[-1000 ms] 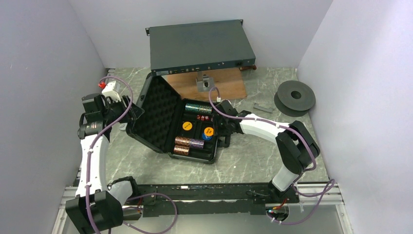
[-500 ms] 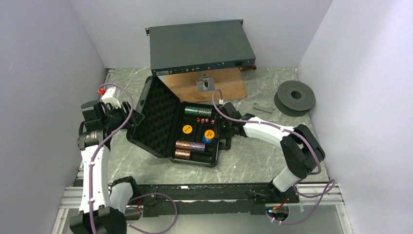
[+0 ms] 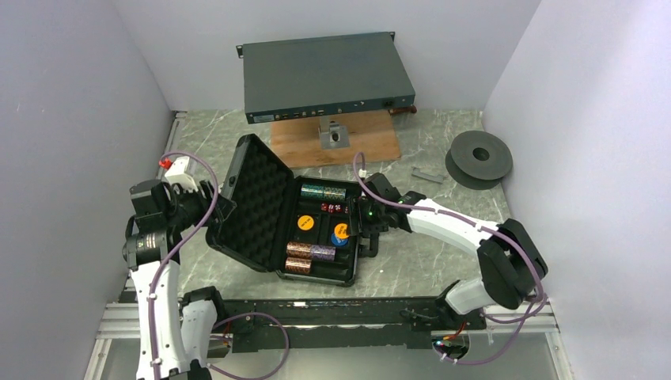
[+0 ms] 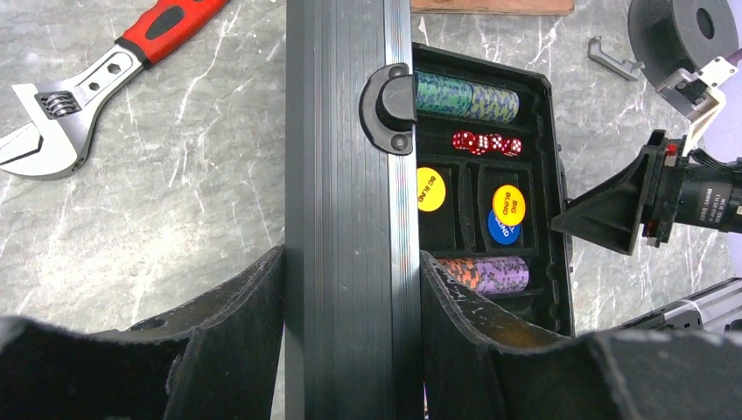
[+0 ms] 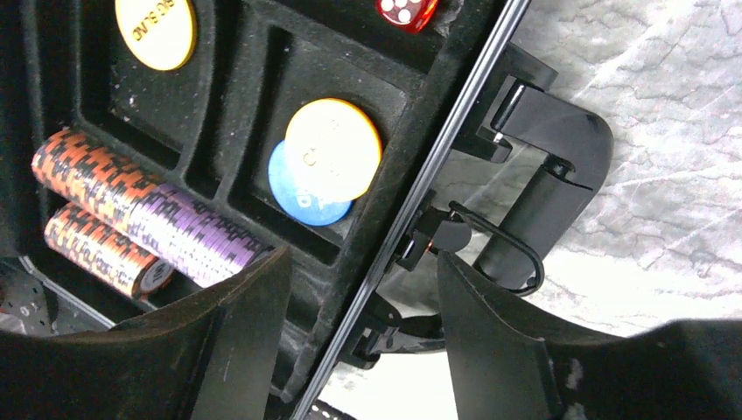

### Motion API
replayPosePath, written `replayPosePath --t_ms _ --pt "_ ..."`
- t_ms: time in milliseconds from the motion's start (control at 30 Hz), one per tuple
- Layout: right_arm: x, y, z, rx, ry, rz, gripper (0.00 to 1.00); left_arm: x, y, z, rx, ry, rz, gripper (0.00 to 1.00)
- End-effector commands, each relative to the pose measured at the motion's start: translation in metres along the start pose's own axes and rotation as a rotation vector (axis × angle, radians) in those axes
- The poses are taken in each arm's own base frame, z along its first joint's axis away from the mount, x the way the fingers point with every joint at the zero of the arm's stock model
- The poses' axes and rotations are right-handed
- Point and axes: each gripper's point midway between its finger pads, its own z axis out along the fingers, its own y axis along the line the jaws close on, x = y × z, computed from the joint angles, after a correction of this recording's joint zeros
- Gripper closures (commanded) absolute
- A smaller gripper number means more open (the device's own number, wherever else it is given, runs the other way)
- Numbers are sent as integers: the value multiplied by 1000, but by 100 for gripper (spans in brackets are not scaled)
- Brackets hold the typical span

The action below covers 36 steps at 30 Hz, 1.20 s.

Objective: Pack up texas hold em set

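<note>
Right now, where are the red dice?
In the top view, the red dice sit in the open black case, right of its lid, between the green chip stack and a yellow disc.

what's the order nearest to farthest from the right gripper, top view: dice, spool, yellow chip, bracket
1. yellow chip, in the case beside the right gripper
2. red dice, further back in the case
3. grey bracket, behind, to the right
4. black spool, far right
</note>
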Motion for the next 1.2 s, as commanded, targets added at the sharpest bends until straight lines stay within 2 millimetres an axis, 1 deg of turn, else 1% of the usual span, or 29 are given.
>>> replayPosePath --t_ms 0,100,200,300,367,533,800,933,967,1000,1167 --pt "-23 20 -27 -59 -71 -19 33 -22 -40 -13 167 -100 50 66" --pt "-32 19 -43 -43 -111 -18 26 -32 -47 -17 189 -115 61 64" --pt "-42 16 -60 -15 -161 -15 17 -39 -54 -20 218 -108 64 62" --pt "-53 4 -77 54 -238 5 8 -42 -61 -22 247 -120 74 60" --pt "-58 -1 -88 77 -283 26 1 -41 -64 -20 272 -115 71 58" --pt "-61 -13 -102 117 -337 61 0 -34 -75 -17 328 -90 75 50" --pt "-60 -17 -105 120 -349 66 0 -33 -100 -18 384 -58 104 37" --pt "-61 -19 -108 126 -358 65 0 -34 -111 -21 408 -57 116 34" --pt "-60 -19 -108 129 -357 64 0 -35 -111 -20 404 -59 114 34" --pt "-60 -20 -108 132 -357 63 0 -32 -116 -20 420 -47 120 33" --pt "-57 -25 -106 148 -355 71 1 -25 -113 -13 415 -31 114 33"
